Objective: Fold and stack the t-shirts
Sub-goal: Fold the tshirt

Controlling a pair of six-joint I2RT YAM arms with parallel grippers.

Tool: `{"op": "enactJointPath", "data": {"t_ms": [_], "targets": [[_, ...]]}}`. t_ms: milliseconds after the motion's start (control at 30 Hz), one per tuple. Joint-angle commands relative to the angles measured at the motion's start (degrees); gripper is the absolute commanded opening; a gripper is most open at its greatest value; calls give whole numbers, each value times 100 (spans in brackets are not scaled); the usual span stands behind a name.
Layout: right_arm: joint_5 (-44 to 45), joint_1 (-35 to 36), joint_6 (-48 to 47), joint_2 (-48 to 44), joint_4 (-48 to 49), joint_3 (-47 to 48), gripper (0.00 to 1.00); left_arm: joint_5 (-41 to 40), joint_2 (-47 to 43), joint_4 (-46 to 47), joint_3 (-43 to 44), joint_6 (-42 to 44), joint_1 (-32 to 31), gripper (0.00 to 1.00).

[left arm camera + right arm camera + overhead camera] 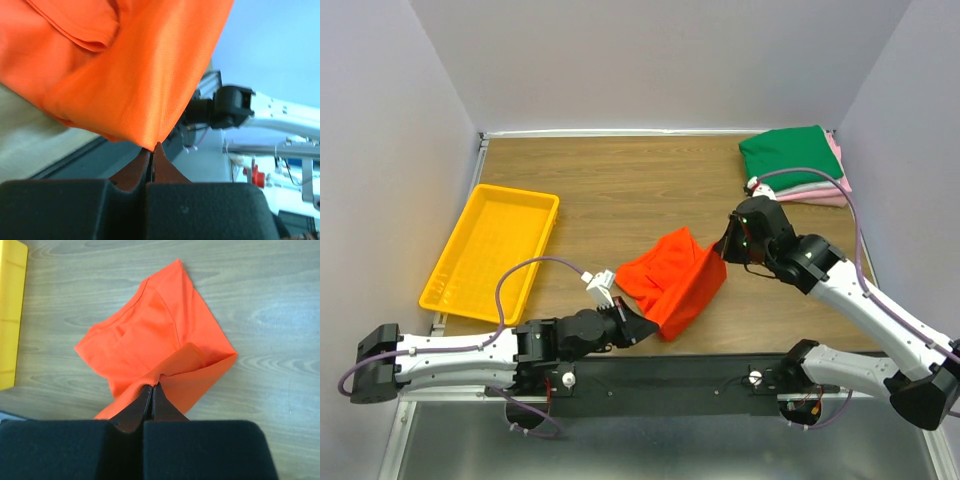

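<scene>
The bright orange t-shirt (672, 277) hangs stretched between both grippers above the middle of the table, its far part resting on the wood. My left gripper (642, 325) is shut on its near corner; in the left wrist view the cloth (135, 75) fills the top and my left gripper (151, 148) pinches its tip. My right gripper (724, 250) is shut on the far right edge; in the right wrist view my right gripper (152, 386) pinches a fold of the shirt (150, 340). A folded dark green shirt (791, 156) lies on a pink one (828, 194) at the back right.
A yellow plastic tray (491, 252) sits at the left of the wooden table (620, 190); its edge also shows in the right wrist view (10, 315). Grey walls close in the table on three sides. The black base rail (670, 375) runs along the near edge.
</scene>
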Motion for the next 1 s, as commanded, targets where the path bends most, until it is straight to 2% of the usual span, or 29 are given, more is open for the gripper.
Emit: {"op": "enactJointPath", "data": {"t_ms": [0,200,633,967], "targets": [[476,18,-207,252,517,228,0,385,-35,487,-305,382,458,0],[739,9,-365,691,842,342,0,579,88,602,-349,743,1013,0],[924,9,-690,1790,1537,632,0,983,0,1067,-850,981,2032,0],[1161,9,-857,2633,1871,922,0,1536,606,1875,-1097,1393,3060,0]]}}
